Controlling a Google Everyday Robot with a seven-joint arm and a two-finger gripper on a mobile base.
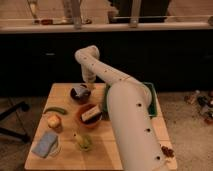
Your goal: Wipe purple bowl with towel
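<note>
Where the white arm (127, 117) folds down from its elbow at the far edge, the gripper (89, 83) sits just above the rim of the small dark purple bowl (80, 93), at the bowl's 1 o'clock. Whether it touches the rim: cannot tell. Grip state, apart or together: cannot tell.

Purple bowl stands upright at 11 o'clock on the pale wooden surface (107, 150). A pale patch shows inside it; unclear what it is.

Round orange-brown bowl (90, 116) lies at 5 o'clock from the purple bowl, near but apart, holding a pale block with a dark edge.

Left side of the surface: curved green pod (55, 110) at 9 o'clock, a yellow-orange round fruit (53, 121) just below it, and a blue-grey rectangular pad (45, 143) at 8 o'clock. Green pear-shaped fruit (83, 142) at 7 o'clock, lying on its side.

Green plastic tray (151, 97) at 2 o'clock, mostly hidden behind the arm.
</note>
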